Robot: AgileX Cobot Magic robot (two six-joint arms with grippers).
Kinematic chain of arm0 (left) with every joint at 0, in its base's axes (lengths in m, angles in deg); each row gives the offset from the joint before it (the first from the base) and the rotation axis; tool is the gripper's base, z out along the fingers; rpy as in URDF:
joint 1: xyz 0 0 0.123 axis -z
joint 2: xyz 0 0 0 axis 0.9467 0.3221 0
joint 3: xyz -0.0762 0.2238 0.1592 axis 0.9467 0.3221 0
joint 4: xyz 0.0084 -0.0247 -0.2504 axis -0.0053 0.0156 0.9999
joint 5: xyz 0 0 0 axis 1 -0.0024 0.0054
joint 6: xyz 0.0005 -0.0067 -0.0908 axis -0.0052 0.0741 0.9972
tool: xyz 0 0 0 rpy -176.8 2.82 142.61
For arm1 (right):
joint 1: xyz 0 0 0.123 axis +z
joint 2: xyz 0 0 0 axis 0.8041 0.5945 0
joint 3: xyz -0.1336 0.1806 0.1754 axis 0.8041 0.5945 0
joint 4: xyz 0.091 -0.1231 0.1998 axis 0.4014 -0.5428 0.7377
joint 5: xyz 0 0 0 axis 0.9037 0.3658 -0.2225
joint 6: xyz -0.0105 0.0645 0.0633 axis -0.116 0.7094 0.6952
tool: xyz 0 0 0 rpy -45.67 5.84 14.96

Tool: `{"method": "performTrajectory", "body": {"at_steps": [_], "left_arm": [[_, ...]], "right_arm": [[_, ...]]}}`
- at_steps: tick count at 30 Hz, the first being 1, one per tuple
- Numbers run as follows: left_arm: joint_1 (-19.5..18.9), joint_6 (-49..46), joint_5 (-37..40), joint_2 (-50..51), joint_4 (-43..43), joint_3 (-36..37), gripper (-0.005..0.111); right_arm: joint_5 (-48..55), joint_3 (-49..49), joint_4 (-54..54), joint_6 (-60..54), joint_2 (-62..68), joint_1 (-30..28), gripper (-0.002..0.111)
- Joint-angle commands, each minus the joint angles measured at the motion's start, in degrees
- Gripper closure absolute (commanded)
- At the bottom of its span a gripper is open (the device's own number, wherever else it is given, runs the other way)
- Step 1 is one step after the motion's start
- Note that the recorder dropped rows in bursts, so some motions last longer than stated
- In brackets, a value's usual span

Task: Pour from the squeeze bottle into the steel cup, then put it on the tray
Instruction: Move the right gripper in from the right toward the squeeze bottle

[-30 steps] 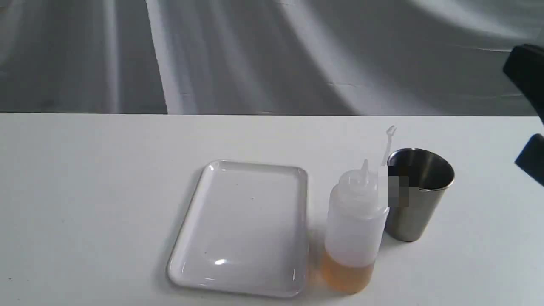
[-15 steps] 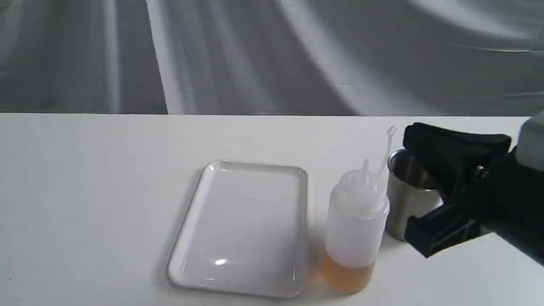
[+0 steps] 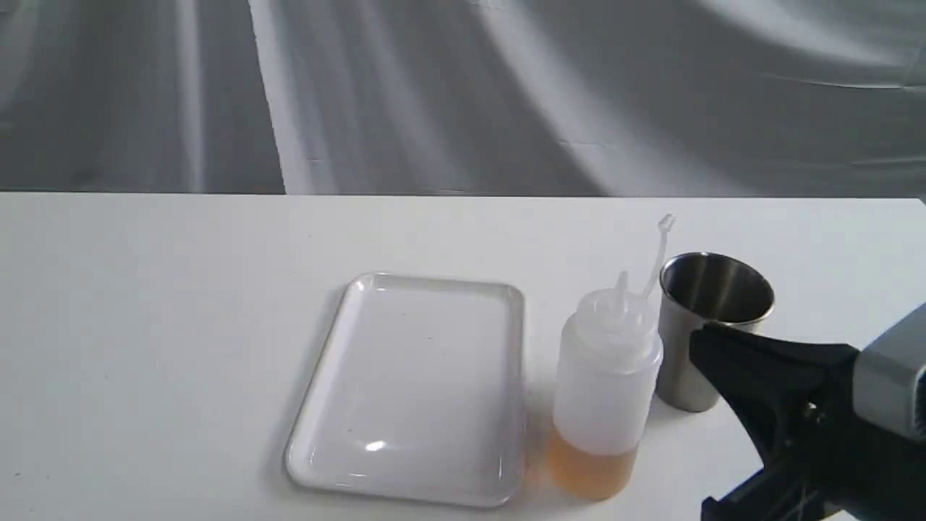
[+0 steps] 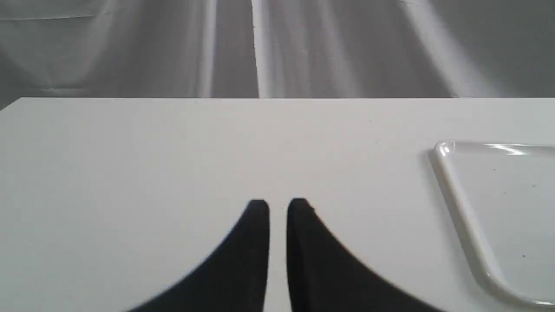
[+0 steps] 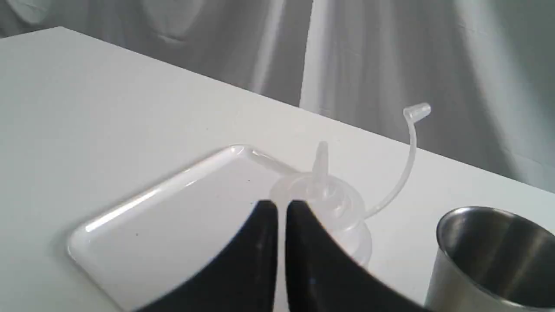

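The squeeze bottle (image 3: 606,376) stands upright on the table with amber liquid at its bottom and its cap strap curling up. It sits between the white tray (image 3: 412,383) on its left and the steel cup (image 3: 712,311) just behind on its right. In the right wrist view my right gripper (image 5: 281,203) is shut and empty, its tips a little short of the bottle (image 5: 329,195) and beside the cup (image 5: 490,251). Its black fingers (image 3: 752,362) reach in from the lower right. My left gripper (image 4: 277,201) is shut over bare table, left of the tray (image 4: 459,208).
A grey draped cloth (image 3: 463,94) hangs behind the table's far edge. The white tabletop (image 3: 145,325) stretches left of the tray.
My right gripper came in from the right edge, passed in front of the cup, and now sits lower, at the bottom right. Bottle, cup and tray have not moved.
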Motion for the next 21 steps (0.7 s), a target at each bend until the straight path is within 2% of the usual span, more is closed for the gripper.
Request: {"method": "performTrajectory", "body": {"at_steps": [1,4,7,8,9,17,21], "left_arm": [[0.13,0.11,-0.41,-0.15,-0.02,0.25,0.098],[0.13,0.11,-0.41,-0.15,-0.02,0.25,0.098],[0.13,0.11,-0.41,-0.15,-0.02,0.25,0.098],[0.13,0.11,-0.41,-0.15,-0.02,0.25,0.098],[0.13,0.11,-0.41,-0.15,-0.02,0.25,0.098],[0.13,0.23,-0.41,-0.15,-0.02,0.25,0.098],[0.13,0.23,-0.41,-0.15,-0.02,0.25,0.098]], "right_arm": [[-1.23,1.28,-2.25,-0.1,0.04,0.08,0.092],[-0.84,1.28,-3.27,-0.1,0.04,0.08,0.063],[-0.84,1.28,-3.53,-0.1,0.04,0.08,0.017],[-0.84,1.28,-3.54,-0.1,0.04,0.08,0.007],[-0.84,1.28,-4.15,-0.25,0.04,0.08,0.003],[-1.24,1.28,-4.37,2.51,1.31,0.08,0.003],[-2.1,1.28,-4.37,5.3,6.86,0.08,0.003]]}}
